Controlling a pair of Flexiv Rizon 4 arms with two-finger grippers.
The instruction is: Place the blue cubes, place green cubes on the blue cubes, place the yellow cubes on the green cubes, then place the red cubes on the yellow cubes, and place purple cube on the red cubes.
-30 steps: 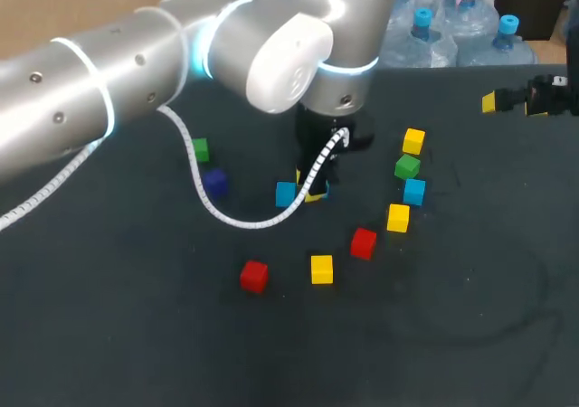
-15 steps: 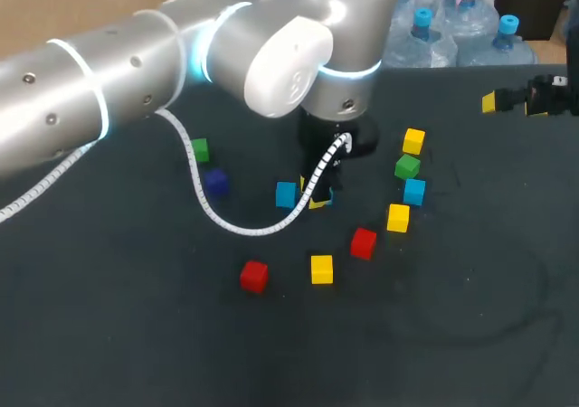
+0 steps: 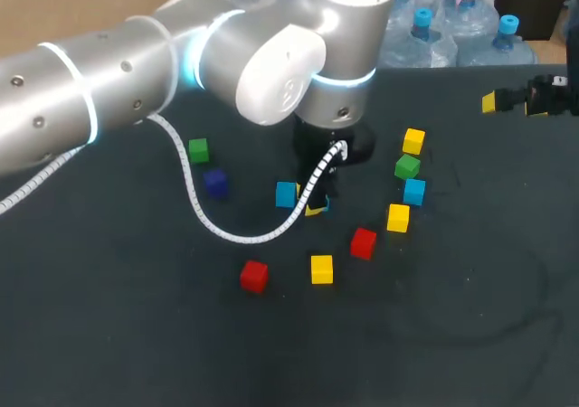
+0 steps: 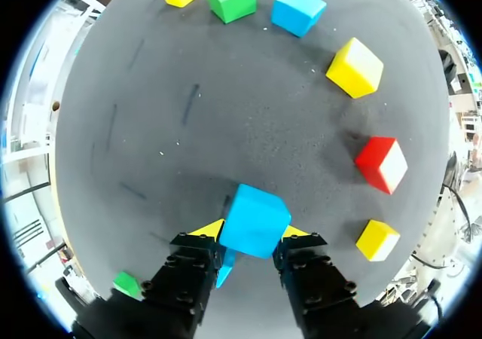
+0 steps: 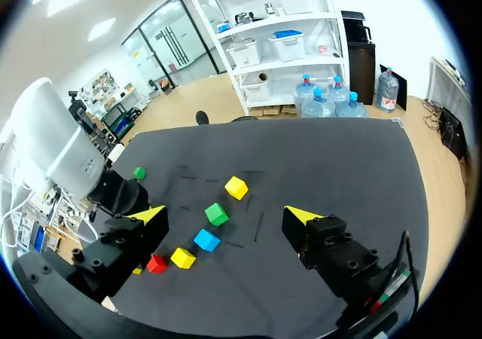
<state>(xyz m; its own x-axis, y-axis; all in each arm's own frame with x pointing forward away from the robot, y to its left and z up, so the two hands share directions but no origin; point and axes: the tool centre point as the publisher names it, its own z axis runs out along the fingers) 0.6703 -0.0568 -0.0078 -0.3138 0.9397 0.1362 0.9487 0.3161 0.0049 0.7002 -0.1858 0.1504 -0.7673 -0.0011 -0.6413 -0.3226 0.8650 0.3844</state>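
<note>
My left gripper point(image 4: 255, 235) is shut on a light blue cube point(image 4: 254, 218), held low over the table's middle. In the head view that gripper point(image 3: 316, 205) sits just right of a second blue cube point(image 3: 286, 194) resting on the table. Ahead of the fingers lie a yellow cube point(image 4: 355, 67), a red cube point(image 4: 381, 164) and another yellow cube point(image 4: 377, 239). Farther off stand a yellow point(image 3: 413, 141), a green point(image 3: 407, 165) and a blue cube point(image 3: 414, 191) in a row. A purple cube point(image 3: 214, 183) and a green cube point(image 3: 199, 149) lie to the left. My right gripper point(image 3: 534, 99) stands open at the far right edge.
A red cube point(image 3: 254, 276) and a yellow cube point(image 3: 321, 269) lie toward the table's front, with a red cube point(image 3: 364, 242) and a yellow cube point(image 3: 398, 217) right of them. My left arm's white cable point(image 3: 213, 217) hangs in a loop over the table's left-middle.
My left gripper has edged slightly toward the front of the table with the blue cube still in it. The right arm has kept still.
</note>
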